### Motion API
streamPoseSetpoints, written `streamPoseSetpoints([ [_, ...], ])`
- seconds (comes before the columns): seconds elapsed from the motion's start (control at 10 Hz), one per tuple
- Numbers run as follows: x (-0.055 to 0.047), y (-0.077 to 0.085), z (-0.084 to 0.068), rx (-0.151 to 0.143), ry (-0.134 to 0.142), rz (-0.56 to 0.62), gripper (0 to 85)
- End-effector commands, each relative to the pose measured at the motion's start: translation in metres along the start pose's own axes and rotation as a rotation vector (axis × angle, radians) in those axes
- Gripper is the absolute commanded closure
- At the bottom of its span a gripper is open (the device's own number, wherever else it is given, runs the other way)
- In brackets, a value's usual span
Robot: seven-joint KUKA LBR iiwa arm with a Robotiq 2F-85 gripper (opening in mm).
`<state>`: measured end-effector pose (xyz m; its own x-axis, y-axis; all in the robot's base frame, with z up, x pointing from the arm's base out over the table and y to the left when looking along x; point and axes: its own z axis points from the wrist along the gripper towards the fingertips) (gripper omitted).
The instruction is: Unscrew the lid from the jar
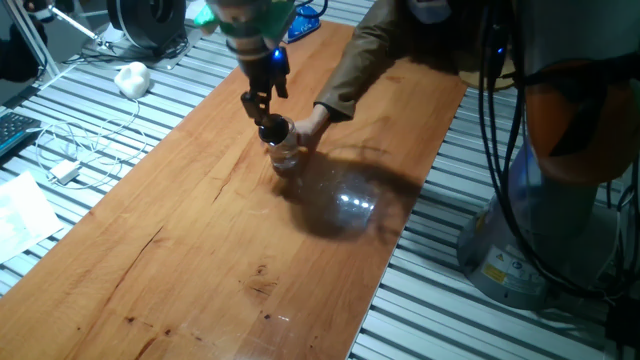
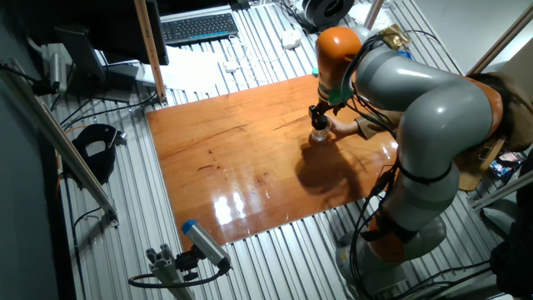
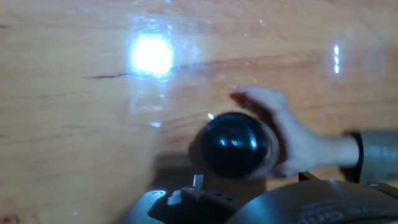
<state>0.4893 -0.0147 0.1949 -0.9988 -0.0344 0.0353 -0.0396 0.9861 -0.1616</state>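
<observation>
Item 1: the long reddish-brown wooden tabletop [image 1: 200, 250], glossy, with lamp glare on it, lying over a ribbed grey metal bench [image 2: 133, 217]. You see it in all three views.

Item 2: the grey and orange robot arm [image 2: 425, 108], reaching from the table's edge down to the middle of the board.

Item 3: a person's hand [image 1: 312, 127] in a brown sleeve, reaching across the board and cupped against the far side of the jar. In the hand view its fingers [image 3: 273, 115] wrap the jar's side.

Item 4: the black two-finger gripper [image 1: 268, 112], pointing down right above the jar, fingertips at lid level. The fingers are apart, not pressed on the lid.

Item 5: the small clear rounded glass jar [image 1: 285, 155], standing upright on the board near its middle, touching the hand.

Item 6: the small black rounded lid [image 3: 234, 143], seated on the jar. The hand view shows you its shiny dome from above.

Item 7: a white crumpled lump [image 1: 132, 78] on the bench, well apart from the jar.
</observation>
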Motion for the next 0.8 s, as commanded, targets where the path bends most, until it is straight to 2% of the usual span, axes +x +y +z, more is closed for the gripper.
streamPoseSetpoints([
  [0.0, 0.004, -0.004, -0.013, 0.002, 0.002, 0.006, 34.0],
  [0.1, 0.008, -0.009, -0.023, -0.002, 0.019, 0.007, 34.0],
  [0.4, 0.017, -0.027, -0.05, -0.1, 0.065, -0.019, 85.0],
  [0.7, 0.025, -0.038, -0.064, -0.117, 0.063, -0.019, 85.0],
])
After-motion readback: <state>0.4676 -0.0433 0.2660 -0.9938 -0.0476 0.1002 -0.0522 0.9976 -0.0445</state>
